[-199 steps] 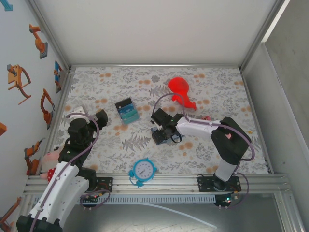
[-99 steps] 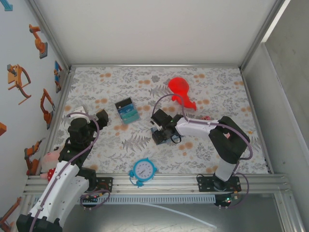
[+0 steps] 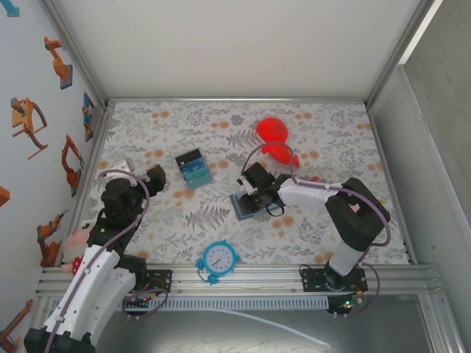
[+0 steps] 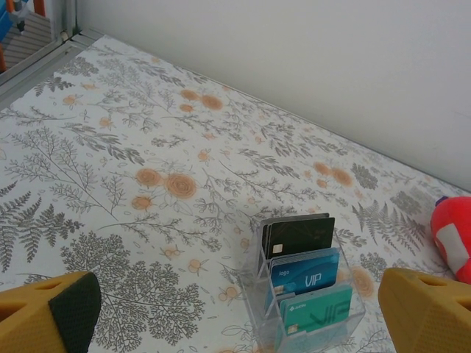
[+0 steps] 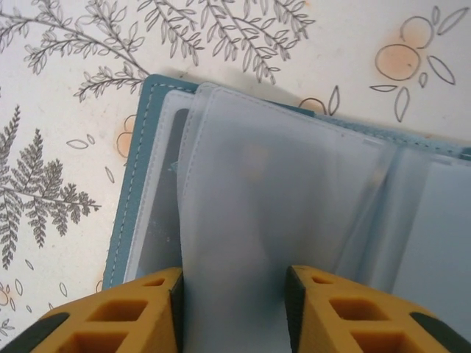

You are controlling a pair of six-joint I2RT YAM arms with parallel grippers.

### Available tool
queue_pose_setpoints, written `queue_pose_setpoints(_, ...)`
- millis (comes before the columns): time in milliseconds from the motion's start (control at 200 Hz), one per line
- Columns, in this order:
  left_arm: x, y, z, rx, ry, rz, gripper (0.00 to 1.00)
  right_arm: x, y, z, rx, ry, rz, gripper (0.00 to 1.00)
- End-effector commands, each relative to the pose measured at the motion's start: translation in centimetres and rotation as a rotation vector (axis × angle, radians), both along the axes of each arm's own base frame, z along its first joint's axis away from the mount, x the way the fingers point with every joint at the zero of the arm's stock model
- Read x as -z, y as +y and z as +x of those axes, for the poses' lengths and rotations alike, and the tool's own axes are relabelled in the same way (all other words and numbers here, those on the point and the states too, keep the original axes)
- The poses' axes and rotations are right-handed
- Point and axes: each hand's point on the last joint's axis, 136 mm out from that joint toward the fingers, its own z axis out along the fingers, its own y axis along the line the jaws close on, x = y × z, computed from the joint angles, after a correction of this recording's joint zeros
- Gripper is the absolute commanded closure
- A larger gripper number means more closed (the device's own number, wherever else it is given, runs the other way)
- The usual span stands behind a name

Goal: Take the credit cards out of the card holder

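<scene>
The card holder (image 3: 241, 207) is a slate-blue bifold wallet lying open on the floral cloth at mid-table. In the right wrist view its blue stitched cover (image 5: 136, 184) frames frosted plastic sleeves (image 5: 280, 191), and no card shows clearly inside them. My right gripper (image 3: 254, 193) (image 5: 234, 309) hangs right over it. Its yellow fingers (image 5: 110, 316) stand a narrow way apart with one sleeve running between the pads. My left gripper (image 3: 138, 171) (image 4: 235, 323) is wide open at the left, holding nothing.
A clear acrylic stand (image 3: 194, 169) (image 4: 305, 294) with black, blue and teal cards sits ahead of the left gripper. A red toy (image 3: 276, 140) (image 4: 452, 235) lies behind the wallet. A blue clock (image 3: 219, 259) is near the front edge, a plush toy (image 3: 73, 246) at far left.
My right gripper shifted a little right and back over the wallet, uncovering its near-left corner, and its jaws narrowed. The left arm stayed still.
</scene>
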Motion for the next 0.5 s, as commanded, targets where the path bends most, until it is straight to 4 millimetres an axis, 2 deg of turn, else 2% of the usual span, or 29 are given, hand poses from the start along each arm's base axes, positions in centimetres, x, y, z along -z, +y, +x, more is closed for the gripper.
queue_pose_setpoints(0,-2.2,-0.6,0.0,0.03,-0.043,-0.028,0.03,0.4,-0.4,-0.9,-0.003,0.034,0.0,0.67)
queue_pose_setpoints(235,-3.4,-2.1,-0.1,0.1,-0.081,-0.016,0.03,-1.2,0.3,-1.0,-0.041,0.015,0.067,0.81)
queue_pose_setpoints(391,-4.2,-4.1,-0.1,0.16,-0.104,0.021,0.03,-1.7,-0.1,-0.7,-0.023,0.002,0.075,0.81)
queue_pose_setpoints(496,-4.3,-5.4,0.1,0.197,-0.099,0.04,0.03,-1.8,-0.7,-0.4,-0.001,-0.007,0.055,0.78)
